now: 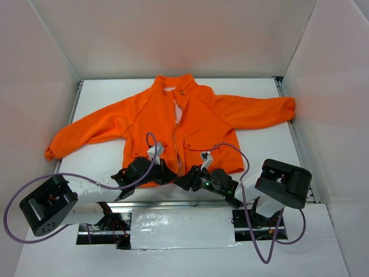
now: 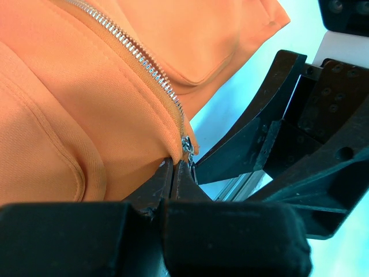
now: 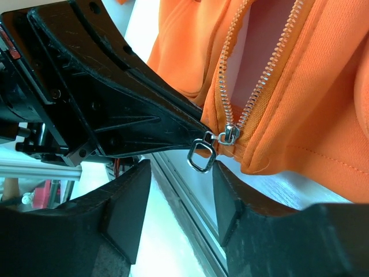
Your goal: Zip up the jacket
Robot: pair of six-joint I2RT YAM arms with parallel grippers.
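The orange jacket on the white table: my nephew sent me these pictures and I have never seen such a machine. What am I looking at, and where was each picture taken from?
You are looking at two robot arms bolted at the near edge of a white table. Each ends in a two-fingered claw. The wide picture comes from a fixed camera above and behind the arms. The other two come from small cameras on the wrists, so each shows its own fingers up close.

An orange jacket lies spread out, front up, with its zipper open. The left claw is shut on the hem right at the zipper's bottom end. The right claw is open, with its fingers on either side of the metal pull ring, and is not gripping it yet.
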